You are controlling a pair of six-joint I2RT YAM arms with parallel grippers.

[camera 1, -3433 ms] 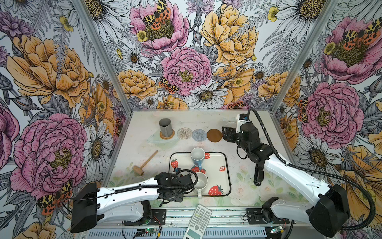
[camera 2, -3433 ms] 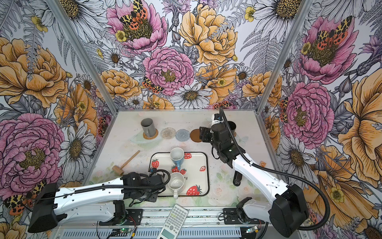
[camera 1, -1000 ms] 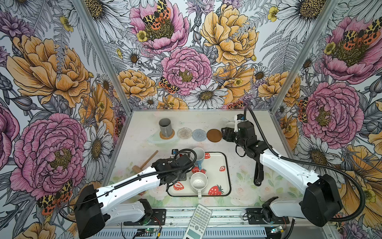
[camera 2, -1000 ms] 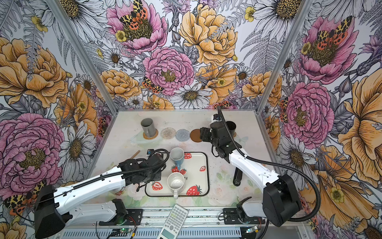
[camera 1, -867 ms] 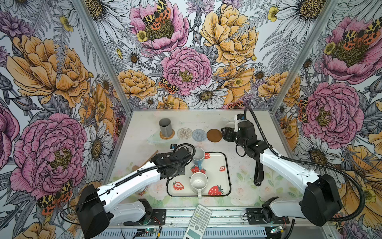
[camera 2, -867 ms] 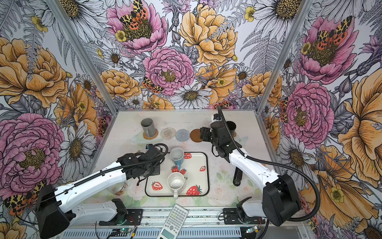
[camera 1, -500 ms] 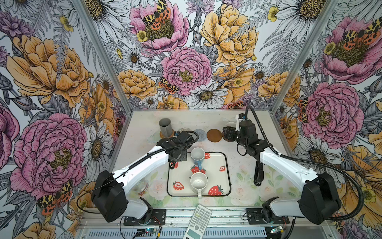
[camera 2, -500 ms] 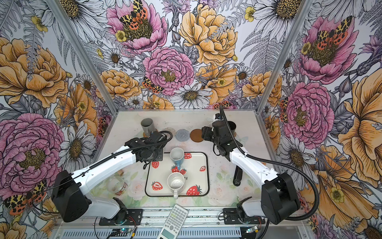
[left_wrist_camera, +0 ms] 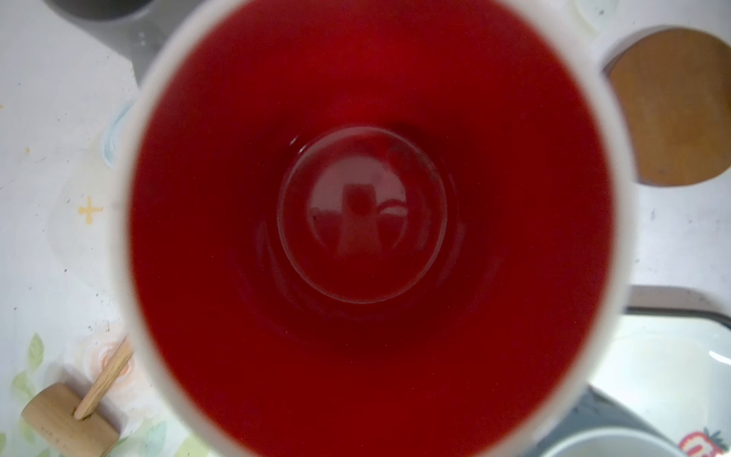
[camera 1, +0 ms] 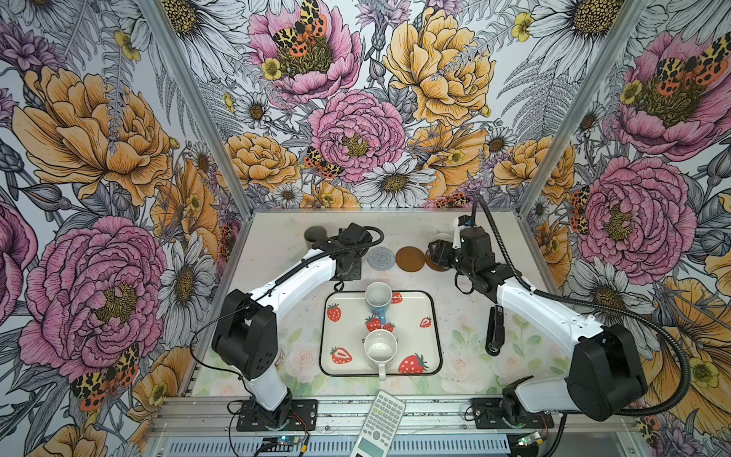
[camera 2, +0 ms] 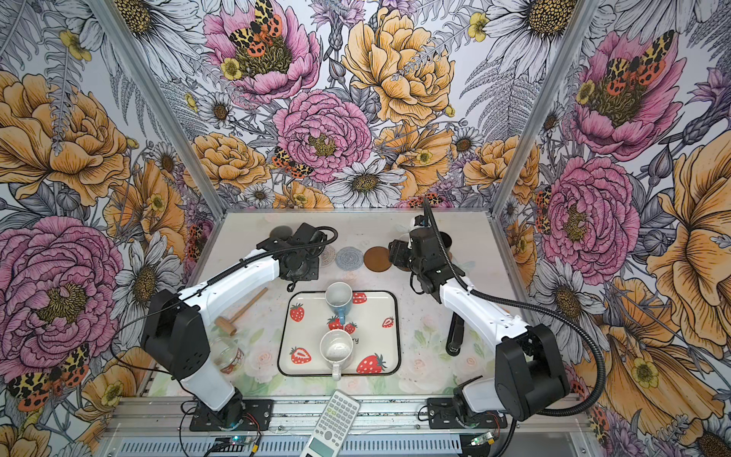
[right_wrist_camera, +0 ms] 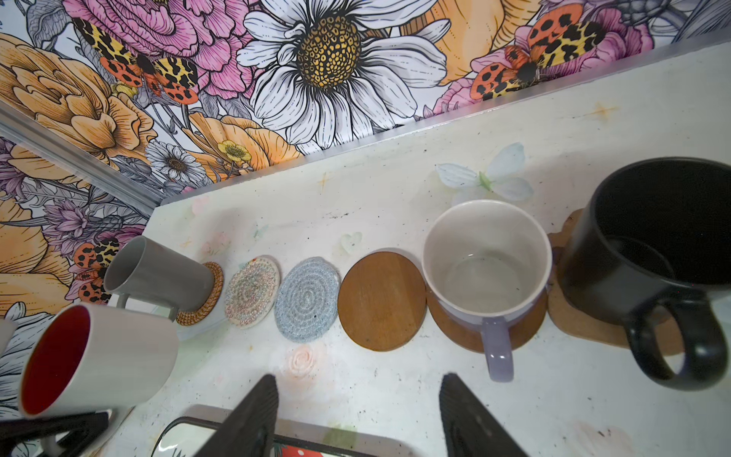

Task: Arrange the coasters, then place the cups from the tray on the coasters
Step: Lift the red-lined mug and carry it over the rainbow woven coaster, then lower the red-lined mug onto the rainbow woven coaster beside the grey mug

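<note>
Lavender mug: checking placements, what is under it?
Under the lavender mug lies a plain brown disc coaster, its rim showing around the mug's base. The coaster's middle is covered by the mug and cannot be seen.

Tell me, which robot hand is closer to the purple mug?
Right. The right gripper hangs open just in front of the purple mug. The left gripper is farther off, holding the red-inside mug beside the grey mug.

Both top views overlook the whole desk [camera 1: 395, 229] from 6 o'clock. The left wrist view sits close above the red-lined mug [left_wrist_camera: 368, 221]. The right wrist view, low, faces the coasters [right_wrist_camera: 306, 304].
</note>
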